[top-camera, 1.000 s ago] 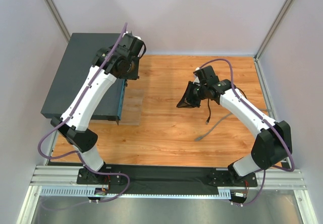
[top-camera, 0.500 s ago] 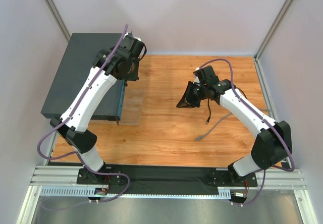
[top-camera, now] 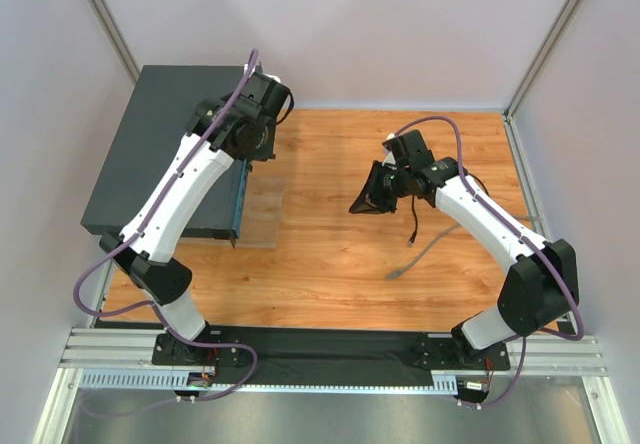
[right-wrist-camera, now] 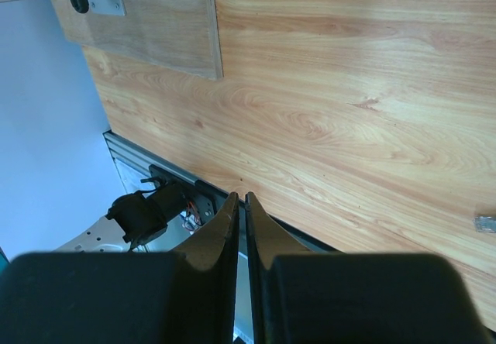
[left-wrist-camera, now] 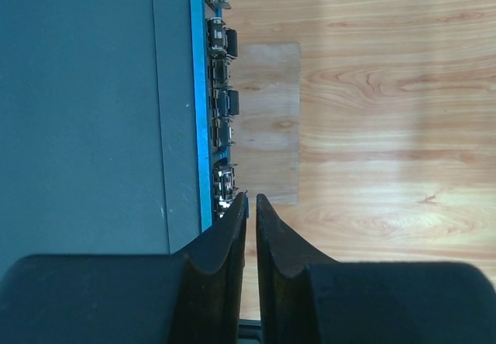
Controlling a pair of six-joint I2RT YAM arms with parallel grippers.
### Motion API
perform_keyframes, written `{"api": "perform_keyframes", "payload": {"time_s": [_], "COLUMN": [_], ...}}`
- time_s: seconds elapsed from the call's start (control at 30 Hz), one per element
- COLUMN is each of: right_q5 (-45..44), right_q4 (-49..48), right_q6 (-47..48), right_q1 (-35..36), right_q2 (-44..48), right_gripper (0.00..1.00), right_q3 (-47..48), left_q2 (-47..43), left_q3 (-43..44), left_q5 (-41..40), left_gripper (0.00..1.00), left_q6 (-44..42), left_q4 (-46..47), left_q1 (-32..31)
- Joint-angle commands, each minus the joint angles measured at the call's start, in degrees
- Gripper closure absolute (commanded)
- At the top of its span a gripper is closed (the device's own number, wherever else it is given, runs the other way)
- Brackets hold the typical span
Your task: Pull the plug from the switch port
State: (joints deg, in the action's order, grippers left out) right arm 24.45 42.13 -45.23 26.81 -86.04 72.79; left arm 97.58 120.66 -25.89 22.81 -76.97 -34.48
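Observation:
The switch (top-camera: 150, 144) is a flat dark grey box at the table's left. Its thin blue-edged front face with a row of sockets (left-wrist-camera: 221, 104) faces right. My left gripper (top-camera: 252, 156) hovers by that front face. In the left wrist view it (left-wrist-camera: 250, 198) is shut and empty, its tips beside the nearest socket. A small plug (top-camera: 394, 275) on a thin grey cable (top-camera: 430, 249) lies loose on the wooden table, apart from the switch. It shows at the right edge of the right wrist view (right-wrist-camera: 484, 222). My right gripper (top-camera: 362, 204) is shut and empty above mid-table (right-wrist-camera: 240, 197).
A paler rectangular patch (top-camera: 262, 209) marks the wood in front of the switch. The black base plate and metal rail (top-camera: 330, 349) run along the near edge. Grey walls close in the left, right and back.
My left wrist has barely moved beside the switch's front face. The right arm, plug and cable have not moved.

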Motion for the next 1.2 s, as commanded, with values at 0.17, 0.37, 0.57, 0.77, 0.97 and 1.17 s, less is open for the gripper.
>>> {"api": "perform_keyframes", "payload": {"time_s": [0.17, 0.37, 0.57, 0.77, 0.97, 1.17], "right_q5": [1.0, 1.3, 1.3, 1.2, 1.0, 1.0], "right_q4": [-1.9, -2.1, -2.0, -2.0, -1.6, -1.6], "right_q6": [-0.7, -0.7, -0.5, -0.2, 0.1, 0.0], "right_q1": [-0.2, -0.3, -0.3, -0.3, -0.4, -0.4], "right_q2": [0.3, 0.0, 0.0, 0.1, 0.0, 0.0], "right_gripper": [0.93, 0.93, 0.93, 0.92, 0.93, 0.93], "right_q3": [0.7, 0.9, 1.1, 1.3, 1.9, 1.8], "left_q2": [-2.1, -2.6, -2.8, -2.6, -2.7, -2.3], "left_q3": [-1.0, -2.7, -3.9, -5.9, -6.1, -3.8], "left_q5": [-4.2, -4.1, -6.5, -9.0, -2.9, 8.3], "left_gripper": [0.83, 0.82, 0.82, 0.82, 0.80, 0.86], "left_q6": [0.6, 1.4, 0.7, -0.2, -1.4, -1.0], "left_q4": [-14.7, -15.1, -14.0, -12.4, -10.9, -11.3], "left_q1": [-1.3, -1.4, -1.8, -1.7, -1.8, -1.4]}}
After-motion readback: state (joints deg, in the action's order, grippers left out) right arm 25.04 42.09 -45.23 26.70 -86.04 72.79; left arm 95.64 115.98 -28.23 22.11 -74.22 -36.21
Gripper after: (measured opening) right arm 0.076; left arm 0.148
